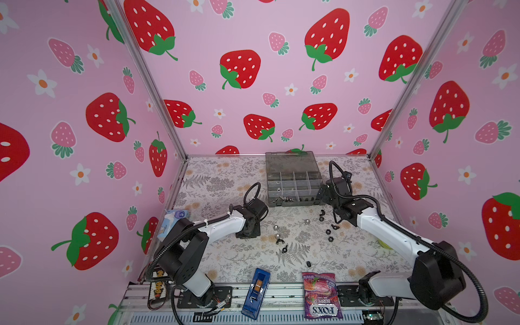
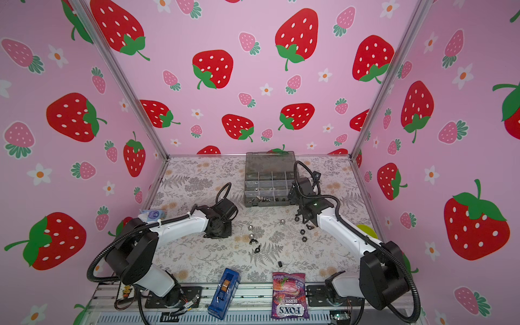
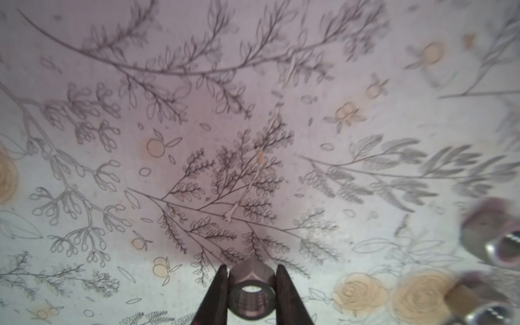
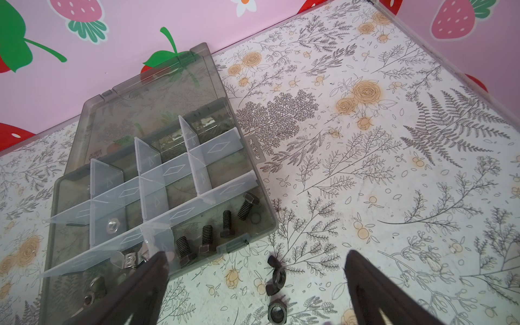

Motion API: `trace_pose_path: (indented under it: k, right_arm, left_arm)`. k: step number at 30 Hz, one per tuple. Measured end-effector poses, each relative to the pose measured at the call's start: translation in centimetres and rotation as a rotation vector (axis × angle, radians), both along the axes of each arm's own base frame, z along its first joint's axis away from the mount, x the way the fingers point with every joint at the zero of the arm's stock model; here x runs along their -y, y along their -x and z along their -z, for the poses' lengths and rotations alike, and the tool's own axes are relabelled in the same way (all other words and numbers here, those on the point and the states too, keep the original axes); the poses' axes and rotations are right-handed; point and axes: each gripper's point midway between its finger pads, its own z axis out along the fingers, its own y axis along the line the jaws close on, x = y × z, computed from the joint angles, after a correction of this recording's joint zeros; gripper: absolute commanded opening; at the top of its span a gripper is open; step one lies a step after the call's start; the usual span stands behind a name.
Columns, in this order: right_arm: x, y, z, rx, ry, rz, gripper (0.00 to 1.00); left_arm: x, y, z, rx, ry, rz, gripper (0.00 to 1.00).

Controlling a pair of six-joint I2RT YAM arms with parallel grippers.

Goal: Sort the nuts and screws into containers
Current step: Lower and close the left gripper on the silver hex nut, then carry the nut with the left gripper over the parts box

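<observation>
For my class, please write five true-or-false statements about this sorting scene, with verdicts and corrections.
1. The left gripper is shut on a silver nut. True.
2. The right gripper is shut. False: it is open and holds nothing.
3. The lid of the organiser box is closed. False: it is open.
4. Black screws lie inside the box. True.
5. Every nut is already in the box. False: black nuts lie loose on the table.
</observation>
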Motion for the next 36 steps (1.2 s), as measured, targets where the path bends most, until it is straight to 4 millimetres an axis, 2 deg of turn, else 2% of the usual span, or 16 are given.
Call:
trace_pose_path:
  k: [6, 10, 14, 17, 21, 26, 32, 36]
  right_arm:
    - [0.0, 0.0, -0.2, 0.006, -0.003, 0.0, 1.0]
    - [0.1, 0.2, -0.9, 0.024, -0.015, 0.0, 1.0]
    - [0.4, 0.6, -0.9, 0.031, -0.021, 0.0, 1.0]
    - [0.4, 0.8, -0.6, 0.025, -0.021, -0.002, 1.0]
    - [0.4, 0.9, -0.7, 0.026, -0.026, -0.004, 1.0]
    - [0.6, 1.2, -0.7, 0.029, -0.03, -0.005, 1.0]
    - [0.6, 1.3, -0.5, 0.025, -0.034, -0.007, 1.0]
    - [0.5, 1.3, -0.5, 0.025, -0.04, -0.007, 1.0]
  left_arm:
    - [2.9, -4.6, -4.5, 0.151, 0.064, 0.032, 0.21]
    - [5.5, -8.5, -7.5, 0.246, 0.098, 0.071, 0.21]
    - [7.9, -12.1, -9.6, 0.326, 0.119, 0.111, 0.21]
    - [9.7, -14.7, -10.4, 0.365, 0.112, 0.138, 0.21]
    - [11.6, -17.8, -10.5, 0.397, 0.095, 0.168, 0.21]
    - [12.9, -20.5, -8.9, 0.388, 0.069, 0.185, 0.21]
    - [12.5, -21.9, -6.5, 0.345, 0.038, 0.175, 0.21]
    - [11.9, -22.4, -5.7, 0.327, 0.026, 0.164, 0.2]
